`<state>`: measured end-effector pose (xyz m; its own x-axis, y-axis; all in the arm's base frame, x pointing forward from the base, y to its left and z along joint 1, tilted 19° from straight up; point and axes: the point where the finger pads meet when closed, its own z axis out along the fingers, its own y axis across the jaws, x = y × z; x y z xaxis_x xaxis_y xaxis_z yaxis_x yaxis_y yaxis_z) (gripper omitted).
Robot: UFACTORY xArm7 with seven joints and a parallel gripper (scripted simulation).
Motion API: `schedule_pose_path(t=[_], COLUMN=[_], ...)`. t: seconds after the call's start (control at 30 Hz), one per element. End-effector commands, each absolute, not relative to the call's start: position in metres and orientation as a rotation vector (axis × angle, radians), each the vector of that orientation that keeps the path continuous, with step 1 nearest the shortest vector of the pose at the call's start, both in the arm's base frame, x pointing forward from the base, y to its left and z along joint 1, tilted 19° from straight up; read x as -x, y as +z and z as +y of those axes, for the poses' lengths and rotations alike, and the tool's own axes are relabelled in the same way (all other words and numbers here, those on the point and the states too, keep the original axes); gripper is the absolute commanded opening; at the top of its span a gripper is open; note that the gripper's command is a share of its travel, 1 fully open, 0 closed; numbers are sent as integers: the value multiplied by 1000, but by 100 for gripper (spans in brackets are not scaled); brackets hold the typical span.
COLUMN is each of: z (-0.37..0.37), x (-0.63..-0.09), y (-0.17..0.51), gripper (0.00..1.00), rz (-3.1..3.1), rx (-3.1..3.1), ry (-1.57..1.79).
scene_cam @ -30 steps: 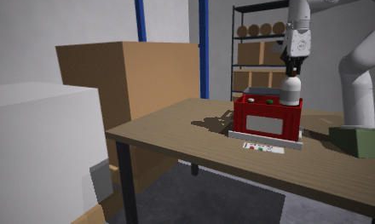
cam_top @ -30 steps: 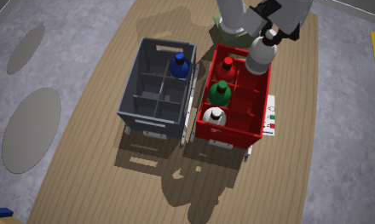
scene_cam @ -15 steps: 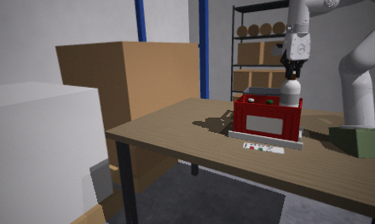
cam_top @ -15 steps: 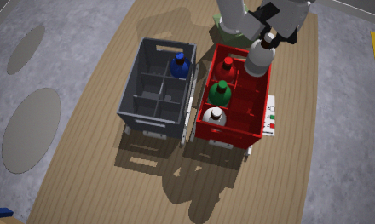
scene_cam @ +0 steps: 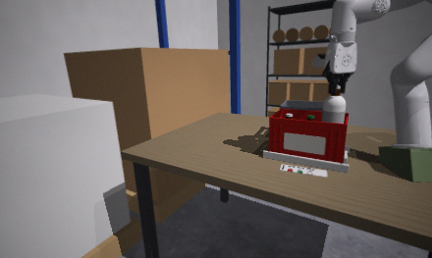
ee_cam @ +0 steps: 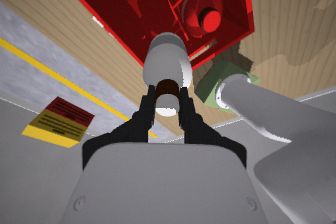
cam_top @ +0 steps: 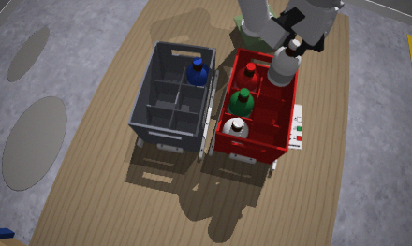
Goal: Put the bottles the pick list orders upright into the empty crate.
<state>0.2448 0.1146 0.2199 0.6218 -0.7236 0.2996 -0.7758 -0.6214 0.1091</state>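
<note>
My gripper [cam_top: 293, 45] [scene_cam: 336, 89] [ee_cam: 167, 95] is shut on the dark, white-capped neck of a pale grey bottle [cam_top: 282, 69] [scene_cam: 334, 110] [ee_cam: 166, 60]. It holds the bottle upright over the back right cell of the red crate [cam_top: 253, 149] [scene_cam: 277, 134] [ee_cam: 115, 25], with the lower part at rim level. In the red crate's left column stand a red bottle [cam_top: 248, 76] [ee_cam: 210, 20], a green bottle [cam_top: 242, 102] [scene_cam: 310, 117] and a white bottle [cam_top: 235, 127] [scene_cam: 289, 116]. The grey crate [cam_top: 159, 130] holds one blue bottle [cam_top: 198, 73]. The pick list [cam_top: 298, 133] [scene_cam: 302, 171] lies right of the red crate.
The arm's green base block [cam_top: 239, 22] [scene_cam: 405, 161] [ee_cam: 210, 85] sits behind the crates. The two crates stand close side by side. Beyond the table are a large cardboard box [scene_cam: 147, 85] and a shelf rack [scene_cam: 295, 51].
</note>
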Motion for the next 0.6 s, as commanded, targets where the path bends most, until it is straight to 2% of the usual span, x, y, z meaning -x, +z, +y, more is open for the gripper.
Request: schedule_pose_path(t=[0.0,0.57], z=[114,110], x=[-246,-248], y=[216,202], gripper=[0,0], rz=[-1230,-1230], rx=[-2621,-2621], ry=[338,338])
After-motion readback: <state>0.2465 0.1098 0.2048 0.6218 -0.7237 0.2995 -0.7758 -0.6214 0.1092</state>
